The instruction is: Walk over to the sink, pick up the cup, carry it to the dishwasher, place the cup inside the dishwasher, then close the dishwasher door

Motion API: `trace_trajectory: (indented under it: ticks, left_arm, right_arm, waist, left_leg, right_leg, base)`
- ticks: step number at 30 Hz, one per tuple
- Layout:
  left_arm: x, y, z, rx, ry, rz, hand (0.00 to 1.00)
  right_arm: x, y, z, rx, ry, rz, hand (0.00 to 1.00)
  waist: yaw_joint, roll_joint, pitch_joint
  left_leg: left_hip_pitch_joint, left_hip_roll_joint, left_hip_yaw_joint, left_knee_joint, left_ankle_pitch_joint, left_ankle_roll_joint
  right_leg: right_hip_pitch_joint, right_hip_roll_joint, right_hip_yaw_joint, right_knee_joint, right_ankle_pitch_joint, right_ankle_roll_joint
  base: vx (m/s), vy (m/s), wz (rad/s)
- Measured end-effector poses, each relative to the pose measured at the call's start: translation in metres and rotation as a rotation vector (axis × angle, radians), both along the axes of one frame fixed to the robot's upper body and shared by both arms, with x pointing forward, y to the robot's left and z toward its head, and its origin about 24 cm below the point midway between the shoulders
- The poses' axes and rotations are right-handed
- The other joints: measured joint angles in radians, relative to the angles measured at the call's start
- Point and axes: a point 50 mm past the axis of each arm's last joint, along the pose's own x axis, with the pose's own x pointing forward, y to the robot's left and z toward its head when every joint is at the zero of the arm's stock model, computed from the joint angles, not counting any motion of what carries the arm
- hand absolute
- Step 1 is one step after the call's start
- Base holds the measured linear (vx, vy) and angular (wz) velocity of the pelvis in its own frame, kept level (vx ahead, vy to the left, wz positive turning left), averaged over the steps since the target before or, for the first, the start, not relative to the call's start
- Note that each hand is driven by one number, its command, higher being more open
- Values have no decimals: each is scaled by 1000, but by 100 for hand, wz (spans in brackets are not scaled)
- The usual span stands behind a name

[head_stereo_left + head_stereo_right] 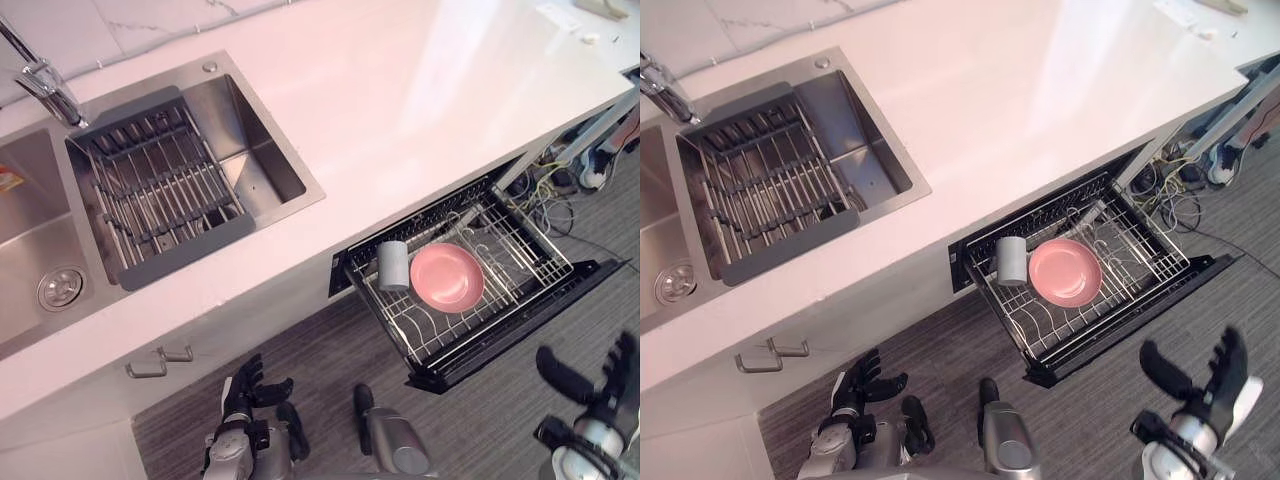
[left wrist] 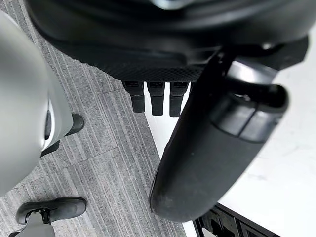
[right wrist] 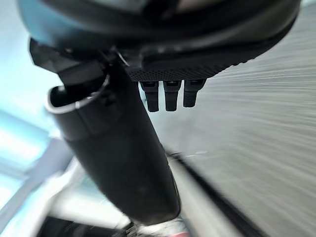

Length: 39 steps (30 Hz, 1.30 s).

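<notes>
Left eye view: your cup (image 1: 393,265) already lies on its side in the dishwasher rack (image 1: 430,335), at its inner corner by the cabinet, just beside a pink bowl (image 1: 447,277). The sink (image 1: 270,150) holds a grey drying rack (image 1: 160,185) and no cup that I can see. So by my reading the pick-up, the carry and the placing are done, and only 1 step is left: closing the dishwasher door (image 1: 515,330), which hangs open below the tabletop (image 1: 420,90) with the rack pulled out over it.

Your left hand (image 1: 245,392) sits low over the floor in front of the cabinet, fingers loose and apart, holding nothing. Your right hand (image 1: 603,400) hovers just past the door's outer edge, thumb and fingers spread wide, also empty. Both wrist views agree: straight fingers, thumb standing clear, nothing between them.

The right hand looks the better placed of the 2. I would bring it under or against the door's front edge with flat fingers and push toward the cabinet. Watch the rack: it probably has to slide in ahead of the door, and a jolt could roll the cup against the bowl
</notes>
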Motion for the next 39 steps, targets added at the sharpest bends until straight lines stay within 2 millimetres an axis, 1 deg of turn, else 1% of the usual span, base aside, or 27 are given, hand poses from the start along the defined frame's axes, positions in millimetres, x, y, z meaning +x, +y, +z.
trace_trajectory:
  ticks: [3,5,7,8,10,11,13,15,17,19,20,22,23,25,26,27,28,29,30,31,32,34,36,39]
  left_arm:
    - [-4,3,-1,-1,10,19,90]
    - [-5,5,-2,5,13,20,90]
    - [-5,8,-1,13,13,20,90]
    - [-5,9,-1,14,12,20,90]
    - [-4,9,0,17,6,20,90]
    - [-1,11,2,22,-9,18,90]
    - [2,11,5,26,-25,17,90]
    - [8,10,8,23,-46,12,90]
    - [14,7,11,18,-67,1,90]
    - [22,4,15,22,-91,-24,90]
    - [24,3,16,22,-99,-28,90]
    - [31,1,22,29,-144,-41,90]
    - [35,-1,24,30,-155,-46,90]
    - [43,-4,29,30,-183,-55,90]
    - [44,-4,30,32,-189,-54,90]
    - [44,-3,30,34,-190,-53,90]
    - [44,-3,30,34,-189,-54,90]
    - [44,-4,30,32,-190,-54,90]
    - [44,-6,30,28,-192,-56,90]
    - [44,-6,30,27,-191,-59,90]
    - [41,-7,28,27,-184,-60,90]
    - [38,-7,26,26,-171,-62,90]
    - [43,-9,28,24,-188,-71,90]
    - [49,-10,32,27,-209,-77,90]
  right_arm:
    - [-11,5,-23,120,33,-43,90]
    - [-10,8,-32,179,26,-54,90]
    - [1,13,-39,253,-18,-46,90]
    - [6,14,-40,267,-36,-45,90]
    - [21,16,-37,284,-83,-23,90]
    - [46,17,-29,276,-131,39,90]
    - [54,15,-24,256,-134,69,90]
    - [70,13,-14,222,-160,101,90]
    - [79,10,-5,185,-173,127,90]
    - [100,13,12,129,-211,194,90]
    - [106,15,17,116,-222,215,90]
    - [137,29,38,54,-262,337,90]
    - [145,33,44,39,-276,369,90]
    - [177,47,70,1,-345,460,90]
    - [185,51,77,-6,-371,479,90]
    - [198,57,92,-31,-408,520,90]
    - [211,62,105,-56,-410,563,90]
    - [218,63,110,-73,-410,584,90]
    - [228,66,121,-109,-405,622,90]
    - [231,67,124,-123,-397,632,90]
    - [232,67,121,-127,-377,613,90]
    - [233,65,113,-174,-307,648,90]
    - [233,61,109,-211,-261,658,90]
    - [232,54,101,-249,-192,674,90]
  waist:
    - [1,7,-8]
    - [1,10,-11]
    - [4,10,-10]
    - [5,12,-7]
    - [7,16,0]
    - [9,17,17]
    - [14,20,31]
    - [16,29,51]
    - [23,38,66]
    - [30,46,73]
    - [32,48,75]
    - [37,57,93]
    - [43,61,98]
    - [62,79,109]
    - [62,79,110]
    - [63,81,111]
    - [68,83,112]
    - [71,86,114]
    - [77,91,117]
    - [80,93,118]
    - [79,95,120]
    - [60,94,120]
    - [59,94,120]
    - [52,94,120]
  left_leg:
    - [-16,0,-2,32,-21,3]
    - [-42,-4,-2,48,-27,6]
    - [-81,-5,-5,67,-30,11]
    - [-86,-5,-7,71,-30,11]
    - [-101,-5,-13,81,-31,13]
    - [-116,-8,-17,84,-31,13]
    - [-136,-10,-25,92,-30,14]
    - [-160,-18,-37,95,-25,21]
    - [-175,-24,-46,94,-20,24]
    - [-193,-37,-56,78,-3,29]
    - [-195,-40,-58,72,2,30]
    - [-201,-45,-71,58,18,31]
    - [-203,-46,-76,55,22,31]
    - [-210,-49,-98,29,47,27]
    - [-210,-51,-103,22,54,25]
    - [-210,-53,-110,6,65,21]
    - [-208,-54,-116,-7,75,18]
    - [-208,-54,-119,-14,80,17]
    - [-205,-54,-126,-29,89,13]
    - [-201,-55,-130,-38,94,11]
    - [-186,-56,-139,-55,101,8]
    - [-154,-59,-152,-77,107,5]
    - [-143,-60,-161,-84,113,4]
    - [-123,-63,-194,-111,137,-1]
  right_leg:
    - [-20,-6,1,36,-24,3]
    - [-54,-12,2,66,-36,5]
    - [-94,-15,2,92,-41,5]
    - [-99,-16,1,95,-41,5]
    - [-109,-18,-4,100,-41,5]
    - [-123,-22,-7,108,-42,5]
    - [-139,-26,-14,116,-43,6]
    - [-158,-35,-23,126,-43,6]
    - [-170,-41,-30,130,-43,7]
    - [-190,-52,-39,133,-41,9]
    - [-193,-55,-42,133,-40,10]
    - [-194,-60,-57,129,-38,9]
    - [-194,-61,-63,127,-36,7]
    - [-194,-62,-82,112,-29,2]
    - [-195,-63,-87,110,-28,1]
    - [-195,-63,-95,106,-27,-1]
    - [-195,-63,-102,102,-26,-3]
    - [-194,-62,-107,99,-24,-5]
    - [-191,-61,-116,95,-23,-8]
    - [-187,-61,-119,91,-23,-8]
    - [-172,-61,-128,81,-22,-8]
    - [-138,-60,-142,72,-22,-8]
    - [-118,-60,-151,59,-22,-9]
    - [-80,-57,-182,27,-12,-21]
  base:
    - [0,0,0]
    - [0,0,0]
    - [2,3,4]
    - [13,2,7]
    - [-10,5,8]
    - [-47,0,8]
    - [-53,-6,14]
    - [-41,-2,18]
    - [-39,2,14]
    - [-30,-6,19]
    - [-12,-13,20]
    - [-13,-35,21]
    - [-14,-52,24]
    - [-5,-57,26]
    - [17,-66,26]
    - [28,-68,22]
    - [32,-68,19]
    - [33,-66,17]
    - [30,-51,14]
    - [50,-59,18]
    - [67,-48,16]
    - [64,-29,18]
    - [12,-5,16]
    - [-32,-23,27]
